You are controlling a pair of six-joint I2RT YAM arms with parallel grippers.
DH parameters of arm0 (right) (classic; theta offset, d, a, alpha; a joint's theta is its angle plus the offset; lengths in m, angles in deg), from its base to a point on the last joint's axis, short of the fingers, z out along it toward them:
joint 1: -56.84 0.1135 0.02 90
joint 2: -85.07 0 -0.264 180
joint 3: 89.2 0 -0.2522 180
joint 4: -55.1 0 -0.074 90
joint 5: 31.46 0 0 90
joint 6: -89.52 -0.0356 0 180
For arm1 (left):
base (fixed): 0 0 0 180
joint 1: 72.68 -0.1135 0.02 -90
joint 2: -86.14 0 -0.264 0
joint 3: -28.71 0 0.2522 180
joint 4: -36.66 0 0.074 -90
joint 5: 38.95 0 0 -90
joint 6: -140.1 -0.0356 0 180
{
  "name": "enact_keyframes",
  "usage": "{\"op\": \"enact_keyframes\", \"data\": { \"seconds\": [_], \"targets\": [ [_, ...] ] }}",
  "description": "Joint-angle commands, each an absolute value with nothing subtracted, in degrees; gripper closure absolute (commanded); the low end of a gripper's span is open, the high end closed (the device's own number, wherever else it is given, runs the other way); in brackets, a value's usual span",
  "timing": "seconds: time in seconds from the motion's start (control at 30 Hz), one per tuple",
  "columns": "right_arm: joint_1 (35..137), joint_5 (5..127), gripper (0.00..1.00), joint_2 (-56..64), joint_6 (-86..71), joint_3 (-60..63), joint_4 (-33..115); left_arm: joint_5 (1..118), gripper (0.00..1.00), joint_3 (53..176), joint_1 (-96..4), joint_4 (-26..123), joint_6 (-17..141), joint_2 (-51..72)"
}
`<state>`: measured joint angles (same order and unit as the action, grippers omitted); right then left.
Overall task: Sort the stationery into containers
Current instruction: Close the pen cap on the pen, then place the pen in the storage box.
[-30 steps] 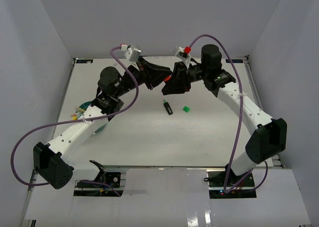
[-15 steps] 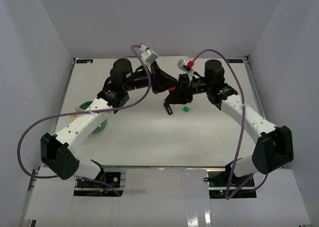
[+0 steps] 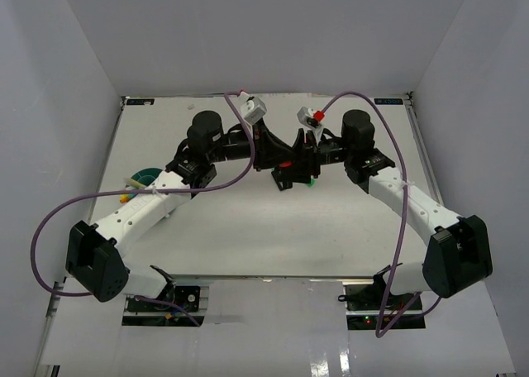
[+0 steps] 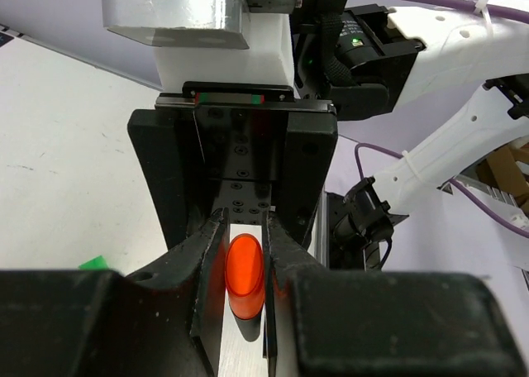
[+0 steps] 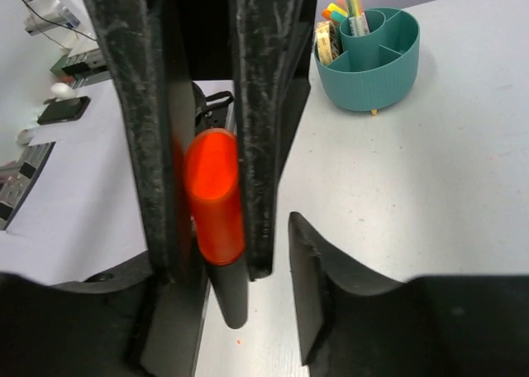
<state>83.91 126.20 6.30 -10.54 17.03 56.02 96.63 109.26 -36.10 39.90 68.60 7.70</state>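
An orange-capped black marker (image 4: 245,271) is clamped by its cap between the fingers of my left gripper (image 4: 244,290), which is shut on it. My right gripper (image 5: 240,269) faces it tip to tip at the table's middle. Its jaws stand apart, and the marker's black body (image 5: 227,290) lies between them, close to one finger. From above, the left gripper (image 3: 279,162) and right gripper (image 3: 293,169) meet above a small green square (image 3: 310,181). The teal tub (image 5: 372,63) with dividers holds several pens and sits at the left (image 3: 149,177).
The green square also shows on the table (image 4: 95,263) in the left wrist view. Purple cables (image 3: 240,158) loop over both arms. White walls enclose the table on three sides, and the arm bases stand at the near edge.
Both grippers, joined at the marker, have drifted toward the near side and now hang over the green square. The right jaws have opened off the marker; the left stays shut on it.
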Motion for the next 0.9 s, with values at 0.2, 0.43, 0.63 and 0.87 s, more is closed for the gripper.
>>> {"op": "enact_keyframes", "data": {
  "seconds": [0.2, 0.43, 0.63, 0.87],
  "targets": [
    [83.4, 120.1, 0.27, 11.9, -4.8, 19.9, 54.0, 101.2, 1.00, 107.9, -33.9, 45.6, 68.2, 8.0],
    [83.4, 115.9, 0.02, 15.7, -2.6, 29.0, 50.8, 93.5, 1.00, 105.8, -35.6, 44.1, 69.2, 9.7],
    [83.3, 109.9, 0.06, 18.8, 1.1, 32.6, 44.2, 80.5, 1.00, 103.4, -39.0, 46.1, 68.3, 14.6],
    [83.4, 99.8, 0.10, 25.4, 0.8, 36.7, 43.4, 45.9, 1.00, 99.4, -43.9, 54.1, 65.2, 22.6]
  ]
}}
